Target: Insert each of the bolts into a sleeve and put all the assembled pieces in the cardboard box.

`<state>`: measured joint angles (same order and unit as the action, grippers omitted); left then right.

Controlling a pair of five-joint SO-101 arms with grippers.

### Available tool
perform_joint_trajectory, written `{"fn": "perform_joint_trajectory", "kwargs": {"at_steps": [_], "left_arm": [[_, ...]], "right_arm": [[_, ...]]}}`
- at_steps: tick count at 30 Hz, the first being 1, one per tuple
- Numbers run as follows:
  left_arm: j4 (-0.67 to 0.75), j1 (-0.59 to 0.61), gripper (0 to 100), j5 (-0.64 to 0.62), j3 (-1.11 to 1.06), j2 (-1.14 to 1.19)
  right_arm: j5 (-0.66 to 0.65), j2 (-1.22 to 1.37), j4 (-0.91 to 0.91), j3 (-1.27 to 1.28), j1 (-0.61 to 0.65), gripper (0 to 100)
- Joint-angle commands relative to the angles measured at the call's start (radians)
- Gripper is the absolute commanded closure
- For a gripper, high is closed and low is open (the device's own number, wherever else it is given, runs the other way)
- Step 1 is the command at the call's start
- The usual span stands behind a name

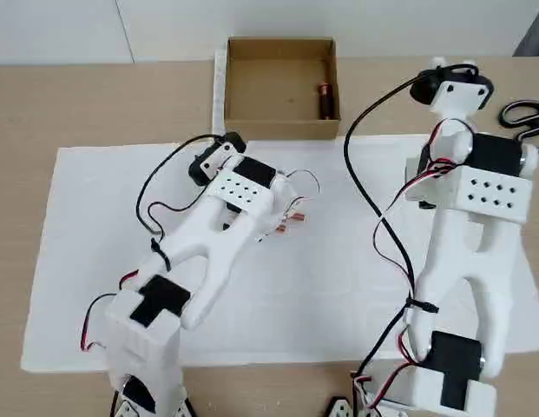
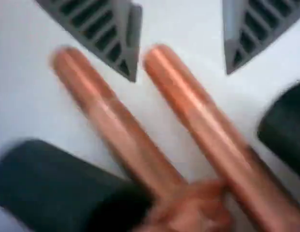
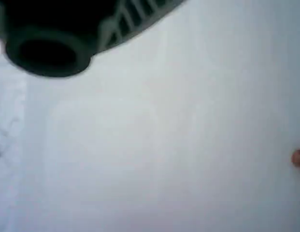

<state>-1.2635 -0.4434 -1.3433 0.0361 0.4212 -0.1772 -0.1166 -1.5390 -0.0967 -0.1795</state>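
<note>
The left pincer [image 2: 181, 70] stands wide open just above the white sheet [image 2: 24, 96] and grips nothing. Its two grey ribbed fingers [image 2: 104, 29] straddle the end of one copper bolt [image 2: 203, 121], and one fingertip points down into the gap between that bolt and a second copper bolt [image 2: 106, 121]. The two bolts lie side by side on the sheet, apart at the pincer end and drawing together at the other. A loose black sleeve [image 2: 58, 188] lies just beside the second bolt, and another black sleeve [image 2: 285, 130] lies on the far side of the first. The right pincer [image 3: 92, 29] appears closed on a third black sleeve [image 3: 46, 53], which is held clear of the sheet against a ribbed finger [image 3: 135, 17] with its open mouth showing. A small copper-coloured tip [image 3: 298, 158] sits on the sheet well apart from it. In the high view the left arm [image 1: 226, 234] leans over the middle of the sheet, and the right arm [image 1: 469, 226] stands over its right edge. Beyond the sheet's far edge the cardboard box [image 1: 230, 87] rests open on the desk [image 1: 78, 104]. One assembled piece [image 1: 324, 100] lies inside it against the right wall. Black scissor handles [image 1: 525, 117] lie at the desk's right edge.
</note>
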Motion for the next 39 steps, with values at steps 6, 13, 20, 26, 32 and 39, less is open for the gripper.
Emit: {"fn": "perform_joint_trajectory", "kwargs": {"at_steps": [6,13,20,26,32,39], "left_arm": [[0.008,0.000,89,-0.023,0.005,0.066],[0.003,0.002,100,-0.018,0.005,0.066],[-0.020,-0.005,99,-0.017,0.012,0.058],[-0.101,0.002,99,-0.015,0.054,-0.009],[-0.118,0.003,99,-0.014,0.054,-0.081],[-0.114,0.003,99,0.048,0.054,-0.149]], "right_arm": [[0.002,-0.054,0.016,-0.003,-0.010,99.5],[0.002,-0.051,0.016,-0.006,-0.008,99.5],[0.002,-0.051,0.016,-0.006,-0.008,99.5],[0.002,-0.050,0.025,-0.005,-0.008,99.5],[0.003,-0.050,0.036,-0.002,-0.010,99.5],[0.003,-0.050,0.036,-0.002,-0.010,99.5]]}}
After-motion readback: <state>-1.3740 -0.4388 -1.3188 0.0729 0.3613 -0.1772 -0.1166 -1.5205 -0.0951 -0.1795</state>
